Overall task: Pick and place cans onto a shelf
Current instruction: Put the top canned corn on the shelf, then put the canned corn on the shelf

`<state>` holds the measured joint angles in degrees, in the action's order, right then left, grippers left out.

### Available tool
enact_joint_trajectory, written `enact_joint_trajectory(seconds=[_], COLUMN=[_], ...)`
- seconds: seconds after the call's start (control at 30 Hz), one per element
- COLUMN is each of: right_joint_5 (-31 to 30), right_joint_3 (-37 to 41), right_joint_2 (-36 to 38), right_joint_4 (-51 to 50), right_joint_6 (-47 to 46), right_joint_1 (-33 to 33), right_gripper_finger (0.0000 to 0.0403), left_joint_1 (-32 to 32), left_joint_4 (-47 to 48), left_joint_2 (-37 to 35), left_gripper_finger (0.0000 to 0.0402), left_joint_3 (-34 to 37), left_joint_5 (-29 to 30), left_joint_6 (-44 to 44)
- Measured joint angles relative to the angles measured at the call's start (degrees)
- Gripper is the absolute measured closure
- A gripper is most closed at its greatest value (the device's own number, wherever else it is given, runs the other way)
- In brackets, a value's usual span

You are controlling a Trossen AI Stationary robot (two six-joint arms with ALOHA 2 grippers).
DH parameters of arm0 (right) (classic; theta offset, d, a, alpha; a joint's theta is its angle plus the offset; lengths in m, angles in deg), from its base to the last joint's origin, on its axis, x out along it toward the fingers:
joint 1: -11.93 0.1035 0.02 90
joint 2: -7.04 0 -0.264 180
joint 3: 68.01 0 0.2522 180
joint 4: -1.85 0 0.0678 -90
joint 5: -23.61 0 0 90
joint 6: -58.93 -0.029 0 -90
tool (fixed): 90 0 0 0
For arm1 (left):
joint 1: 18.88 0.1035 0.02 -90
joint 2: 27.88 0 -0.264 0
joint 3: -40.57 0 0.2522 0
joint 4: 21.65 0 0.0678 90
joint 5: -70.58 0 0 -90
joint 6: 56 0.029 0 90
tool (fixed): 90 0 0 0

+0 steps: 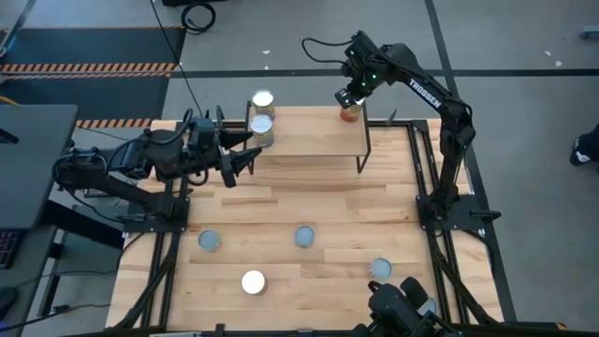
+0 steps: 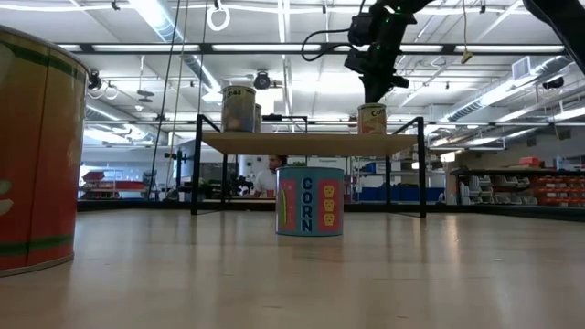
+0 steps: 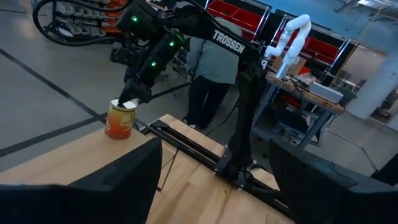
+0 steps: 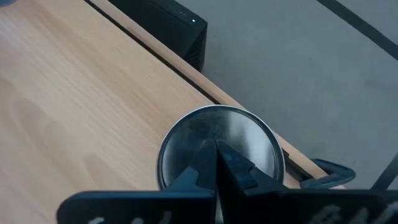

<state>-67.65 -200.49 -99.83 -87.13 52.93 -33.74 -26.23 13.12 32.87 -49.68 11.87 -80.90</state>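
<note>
Looming at the near left edge of the low view, a big orange-sided can with green bands (image 2: 32, 151) stands on the slatted wooden tabletop (image 1: 309, 201). Farther in, a blue tin labelled CORN (image 2: 310, 201) stands upright in front of the small shelf (image 1: 314, 140), a light wood board on thin black legs.

On the shelf board, two silver-topped cans (image 1: 262, 117) stand touching at its left end, and an orange-labelled can with a silver lid (image 1: 350, 113) stands at its right far corner, close to the edge. Directly above that can sits the right gripper (image 1: 350, 96); its fingers are pressed together with nothing between them, their tips over the lid (image 4: 217, 146), and I cannot tell whether they touch it.

At the shelf's left end waits the left gripper (image 1: 245, 161), fingers spread wide and empty.

Four bluish-grey-topped cans (image 1: 304, 236) and one white-topped can (image 1: 254, 282) stand apart on the near half of the table.
</note>
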Motion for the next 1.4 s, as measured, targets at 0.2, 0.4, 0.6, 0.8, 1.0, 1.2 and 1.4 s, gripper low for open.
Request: enact_joint_trajectory(seconds=[0.2,0.4,0.6,0.8,1.0,1.2,1.4], right_joint_5=[-0.1,-0.2,-0.3,-0.3,-2.8,-10.7,-12.7], right_joint_3=[0.0,0.0,0.1,0.1,0.0,0.0,0.0], right_joint_2=[0.0,1.3,5.0,10.9,16.4,18.9,18.7], right_joint_4=[0.6,0.4,2.5,5.5,6.6,6.6,5.8], right_joint_6=[0.0,0.0,-1.4,-3.3,-7.2,-13.8,-20.3], right_joint_1=[0.3,0.7,1.8,6.5,20.2,39.7,57.6], right_gripper_finger=[0.04,0.0399,0.0399,0.0399,0.0399,0.0399,0.0398], left_joint_1=[0.0,0.0,0.0,-0.4,-3.9,-8.2,-10.7], left_joint_4=[-0.1,-0.1,-0.1,0.0,0.0,0.7,2.0], left_joint_2=[0.0,0.0,-0.1,-0.1,-0.4,-0.5,-0.5], left_gripper_finger=[0.0104,0.0104,0.0104,0.0104,0.0104,0.0104,0.0104], left_joint_3=[0.0,0.0,0.0,0.0,0.0,0.0,0.0], left_joint_5=[0.0,0.0,-0.2,-3.0,-3.1,-3.1,-3.2], left_joint_6=[0.0,0.3,1.6,1.7,3.6,4.4,6.1])
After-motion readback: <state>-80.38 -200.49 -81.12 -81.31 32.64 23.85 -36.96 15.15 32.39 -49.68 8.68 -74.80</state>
